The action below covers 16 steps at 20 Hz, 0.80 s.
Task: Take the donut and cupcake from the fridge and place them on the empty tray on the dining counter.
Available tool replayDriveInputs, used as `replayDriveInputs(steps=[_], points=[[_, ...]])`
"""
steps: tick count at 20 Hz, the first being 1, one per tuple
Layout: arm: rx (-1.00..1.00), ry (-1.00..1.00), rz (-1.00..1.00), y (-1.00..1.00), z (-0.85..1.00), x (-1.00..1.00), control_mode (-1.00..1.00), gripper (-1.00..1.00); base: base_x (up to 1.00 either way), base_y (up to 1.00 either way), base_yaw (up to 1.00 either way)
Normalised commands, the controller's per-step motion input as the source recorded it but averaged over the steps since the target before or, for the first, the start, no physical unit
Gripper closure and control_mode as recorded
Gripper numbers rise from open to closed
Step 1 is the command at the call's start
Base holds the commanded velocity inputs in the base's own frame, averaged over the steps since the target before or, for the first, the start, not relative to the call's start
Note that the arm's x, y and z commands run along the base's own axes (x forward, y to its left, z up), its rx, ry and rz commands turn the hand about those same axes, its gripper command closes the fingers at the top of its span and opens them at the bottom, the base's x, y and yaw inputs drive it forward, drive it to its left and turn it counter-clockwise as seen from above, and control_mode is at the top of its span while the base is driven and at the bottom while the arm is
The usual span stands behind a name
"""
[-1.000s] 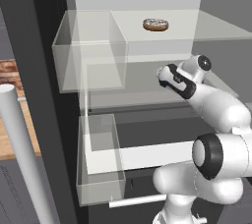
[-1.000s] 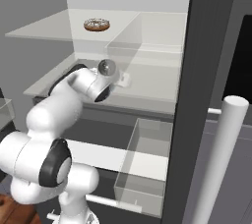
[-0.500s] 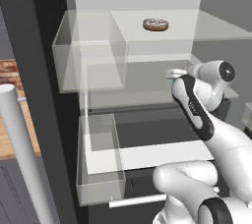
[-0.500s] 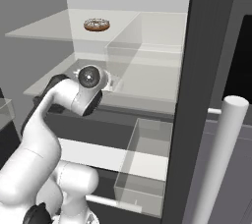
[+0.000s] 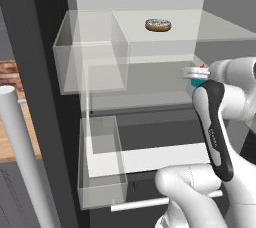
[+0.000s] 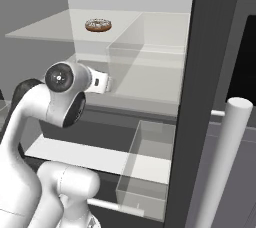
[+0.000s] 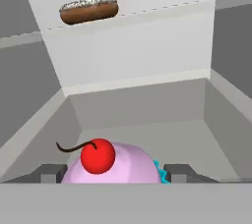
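One cupcake is being pinched between the claw tips; frosting is being risked if it is snagged on the shelf above.

The small ring donut is showing a dark brown body with whitish icing and tiny dark sprinkles. The little cupcake is wearing pink frosting, a bright red cherry with a dark stem, and a teal-blue wrapper. The tall fridge is showing dark grey outside, pale grey inside, with clear glass shelves.
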Motion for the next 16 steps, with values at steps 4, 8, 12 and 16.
replayDriveInputs(steps=[4, 8, 12, 16], points=[[-0.05, 0.00, 0.00, 0.00, 0.70, -1.00, -1.00, 1.00, 0.00, 0.00, 0.00], [-0.06, 0.00, 0.00, 0.15, 0.44, -1.00, -1.00, 1.00, 0.00, 0.00, 0.00], [0.00, 0.00, 0.00, 0.00, 0.00, 0.00, 1.00, 1.00, -1.00, 0.37, 0.01], [0.00, 0.00, 0.00, 0.00, 0.00, 0.00, 1.00, 1.00, -1.00, 0.31, 0.02]])
